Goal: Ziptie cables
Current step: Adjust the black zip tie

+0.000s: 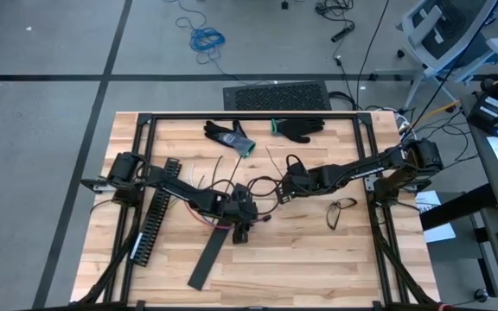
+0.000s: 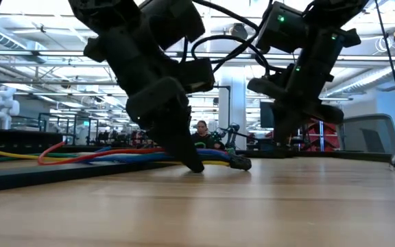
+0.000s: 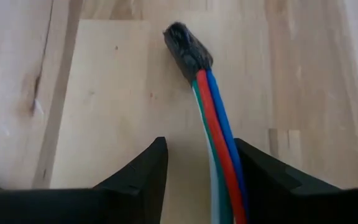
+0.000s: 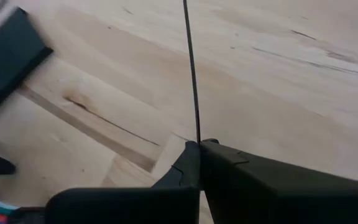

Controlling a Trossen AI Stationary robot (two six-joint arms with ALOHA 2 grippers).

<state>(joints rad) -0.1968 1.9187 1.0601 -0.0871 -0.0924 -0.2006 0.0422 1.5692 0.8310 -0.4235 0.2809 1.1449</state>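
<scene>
Low view puts the left gripper (image 2: 190,161) nearest, its fingertips down at the table (image 2: 252,206) with the cables (image 2: 108,155) trailing level away from it just above the wood. Its wrist view shows the jaws part-spread around the bundle: red, blue, green and a pale strand run between the two fingers (image 3: 142,174), lying against one of them, and end just ahead in a dark wrapped tip (image 3: 187,46) resting on the table. Whether the fingers truly squeeze the wires or only bracket them I cannot tell.

Farther across, the right gripper (image 4: 199,144) has its jaws pressed together on a thin black strand, probably the ziptie (image 4: 191,68), which runs straight out from the fingertips over the wood. From above, both grippers meet near the table's middle, left (image 1: 242,226) and right (image 1: 285,186), with the slotted duct (image 1: 156,216) beside the left arm and two gloves (image 1: 232,136) at the far edge.

To do the step well, I judge the left should hold the bundle steady and slightly raised so the right can pass the strand under and around all wires, close behind the wrapped tip, keeping the strand taut and untwisted.
</scene>
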